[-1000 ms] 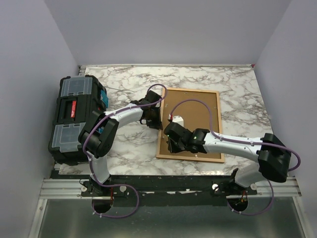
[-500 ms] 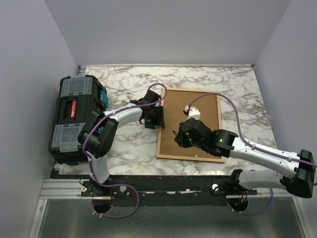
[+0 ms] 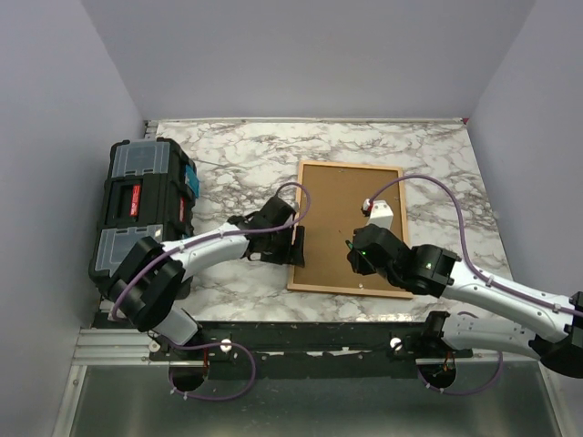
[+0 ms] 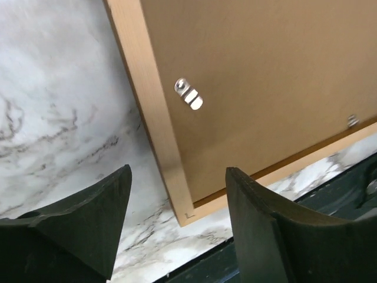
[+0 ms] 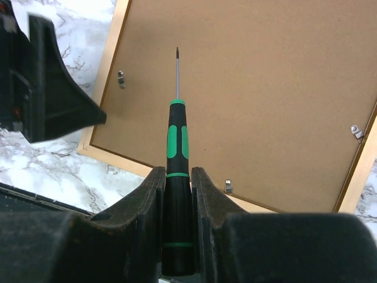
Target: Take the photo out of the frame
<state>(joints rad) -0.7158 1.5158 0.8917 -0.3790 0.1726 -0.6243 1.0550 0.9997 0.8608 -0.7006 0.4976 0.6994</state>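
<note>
Slid nearer along the left edge of the frame (image 4: 147, 112), the left gripper (image 4: 178, 177) gapes; the right gripper (image 5: 177, 174) pinches a screwdriver (image 5: 178, 141) over the backing board (image 5: 265, 88).

A thin orange-brown wooden picture frame (image 3: 352, 165) is laid face down on the white marbled table (image 3: 237, 155), right of centre, with a plain brown backing board (image 3: 342, 209) seated inside it. A black plastic toolbox (image 3: 141, 214) is placed at the table's left edge, well apart from the frame. The left gripper (image 4: 178, 174) is positioned over the frame's left rail, near the near-left corner; a small metal clip (image 4: 189, 94) is set farther along that rail. A green-and-black screwdriver (image 5: 177, 135) is clamped in the right gripper (image 5: 177, 174) over the board's near half, tip directed towards the far side.
</note>
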